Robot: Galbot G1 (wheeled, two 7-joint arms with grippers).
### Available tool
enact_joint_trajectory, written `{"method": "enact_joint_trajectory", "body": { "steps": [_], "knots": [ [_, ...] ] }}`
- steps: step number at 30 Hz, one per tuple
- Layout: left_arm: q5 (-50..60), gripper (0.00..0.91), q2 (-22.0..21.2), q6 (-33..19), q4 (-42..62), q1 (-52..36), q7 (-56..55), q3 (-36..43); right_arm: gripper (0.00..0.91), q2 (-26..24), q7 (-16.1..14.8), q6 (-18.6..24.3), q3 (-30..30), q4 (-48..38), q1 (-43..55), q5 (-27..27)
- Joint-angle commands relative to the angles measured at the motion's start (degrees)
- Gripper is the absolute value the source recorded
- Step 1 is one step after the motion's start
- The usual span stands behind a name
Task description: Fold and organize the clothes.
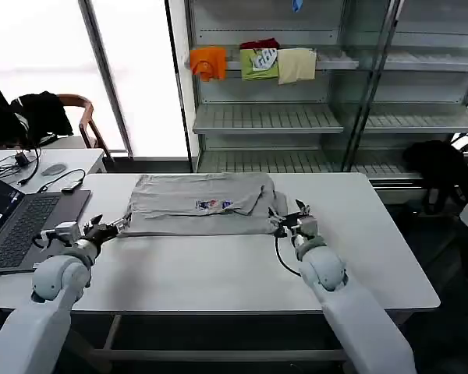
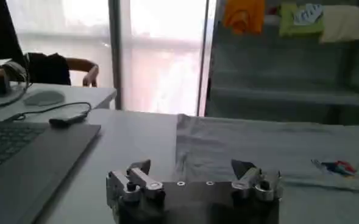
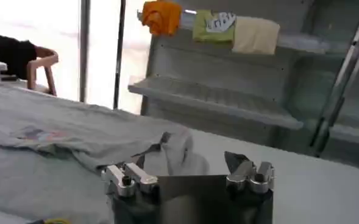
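Shirt (image 1: 203,204) of light grey fabric lies on the white table (image 1: 218,269), in the centre of the head view, a little above the middle. It is partly folded, with a small multicolour print (image 1: 213,205) facing up, and its lower edge runs almost straight between the two grippers.

From the lower left corner of the frame the left arm reaches up and to the right, low over the table. The left gripper (image 1: 111,227) is at the lower left corner of the shirt. In the left wrist view its fingers (image 2: 139,173) stand apart with nothing between them, and the cloth's edge (image 2: 228,146) lies just beyond them.

From the lower right of the frame the right arm comes up and to the left, also low. The right gripper (image 1: 285,218) is at the lower right corner of the shirt, beside a bunched piece of fabric (image 3: 176,152). Its fingers (image 3: 239,164) are open too, and hold nothing.

At the left edge of the table a laptop (image 1: 19,226) lies open. In the upper part of the frame, orange (image 1: 208,62), green (image 1: 259,62) and cream (image 1: 296,65) garments hang on a shelf (image 1: 265,118).
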Motion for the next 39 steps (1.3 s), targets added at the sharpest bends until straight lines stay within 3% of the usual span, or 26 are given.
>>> {"method": "enact_joint_trajectory", "body": {
  "steps": [1, 4, 8, 11, 13, 14, 17, 18, 20, 24, 33, 34, 35, 36, 37, 38, 39],
  "knots": [
    [-0.35, 0.907, 0.48, -0.14, -2.23, 4.69, 1.3, -1.15, 0.907, -2.27, 0.19, 0.89, 2.04, 6.15, -6.95, 7.21],
    [-0.5, 0.907, -0.07, -0.18, -0.7, 4.2, 1.2, -0.96, 0.856, -1.99, -0.1, 0.97, 2.07, 5.98, -6.87, 7.77],
    [-1.02, 0.907, -0.35, -0.44, 2.06, 2.86, 1.18, -0.86, 0.725, -1.29, -0.4, 0.97, 1.74, 4.57, -6.02, 7.88],
    [-1.28, 0.907, -0.5, -0.56, 4.48, 1.79, 1.09, -0.76, 0.705, -0.6, -0.47, 0.92, 1.45, 2.83, -4.75, 7.84],
    [-1.25, 0.836, -0.57, -0.65, 5.67, 1.4, 1.17, -0.64, 0.675, -0.19, -0.41, 0.89, 1.31, 1.82, -4.1, 7.84],
    [-1.27, 0.736, -0.68, -0.82, 6.23, 1.16, 1.37, -0.56, 0.605, 0.23, -0.42, 0.9, 1.19, 1.15, -3.69, 7.68],
    [-1.16, 0.655, -0.94, -1.09, 6.83, 0.97, 1.71, -0.43, 0.574, 0.93, -0.36, 0.94, 0.92, 0.04, -3.07, 7.5],
    [-1.12, 0.584, -1.02, -1.14, 7.19, 0.71, 1.73, -0.4, 0.514, 1.06, -0.38, 0.97, 0.79, -0.21, -2.89, 7.42],
    [-1.14, 0.544, -1.08, -1.23, 7.96, 0.15, 1.77, -0.4, 0.443, 1.35, -0.41, 0.98, 0.52, -0.65, -2.48, 7.32],
    [-1.13, 0.464, -0.83, -1.25, 8.51, -0.38, 2.18, -0.18, 0.433, 1.83, -0.46, 0.86, 0.42, -2.05, -1.88, 7.18],
    [-0.8, 0.474, -1.04, -1.11, 8.36, -0.22, 2.48, 0.19, 0.403, 2.38, -0.82, 0.86, 0.62, -4.56, -1.6, 6.7],
    [-0.72, 0.403, -1.05, -1.11, 8.42, -0.29, 2.55, 0.18, 0.393, 2.37, -0.81, 0.86, 0.67, -4.56, -1.62, 6.63],
    [-0.72, 0.222, -1.02, -1.11, 8.43, -0.3, 2.57, 0.18, 0.353, 2.34, -0.81, 0.86, 0.68, -4.54, -1.64, 6.63],
    [-0.74, 0.02, -0.97, -1.1, 8.41, -0.32, 2.68, 0.18, 0.242, 2.24, -0.89, 0.83, 0.68, -4.42, -1.71, 6.63],
    [-0.74, 0.02, -0.9, -1.13, 8.44, -0.35, 2.76, 0.23, 0.181, 2.16, -0.99, 0.83, 0.65, -4.32, -1.75, 6.61],
    [-0.74, 0.02, -0.86, -1.19, 8.5, -0.43, 2.77, 0.26, 0.03, 2.14, -1.04, 0.84, 0.62, -4.22, -1.78, 6.53],
    [-0.73, 0.02, -0.85, -1.26, 8.58, -0.51, 2.95, 0.26, 0.03, 2.15, -1.01, 0.84, 0.55, -4.17, -1.79, 6.49]
  ]
}}
